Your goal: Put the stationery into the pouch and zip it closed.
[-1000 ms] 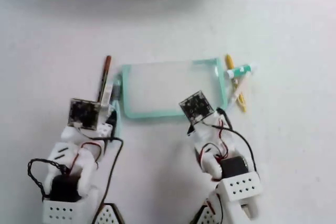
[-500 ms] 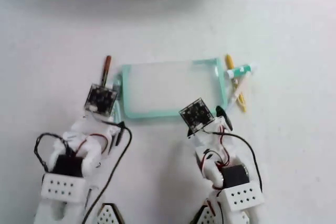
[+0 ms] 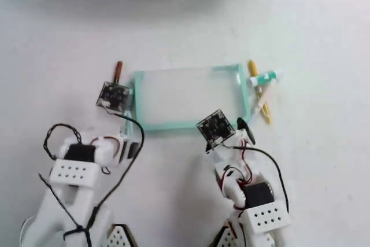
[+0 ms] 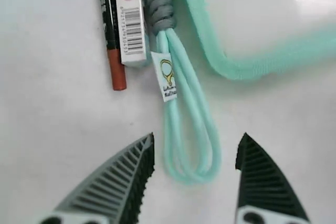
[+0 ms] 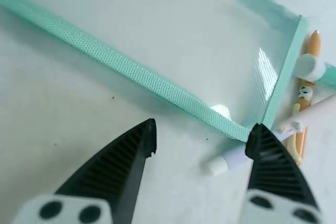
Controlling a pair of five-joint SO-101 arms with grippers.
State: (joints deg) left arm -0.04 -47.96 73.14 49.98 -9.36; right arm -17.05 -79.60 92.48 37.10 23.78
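Two shifts — left gripper [image 4: 197, 139] now over cord loop [image 4: 182, 92] at pouch [image 3: 188, 93] end, right gripper [image 5: 205, 127] slightly back. Both wide open, empty; pens [image 3: 258, 88] not yet loaded.

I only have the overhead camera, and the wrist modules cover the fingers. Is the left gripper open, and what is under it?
Observer: The left gripper is open, with the cord loop of the pouch lying between its fingers.
Operator: Anything close beside that cord?
Observer: A white stick with a barcode label lies between the cord and a pencil.
Operator: And the right side?
Observer: The right gripper is open over the pouch's near edge, with the tip of a white pen by one finger.
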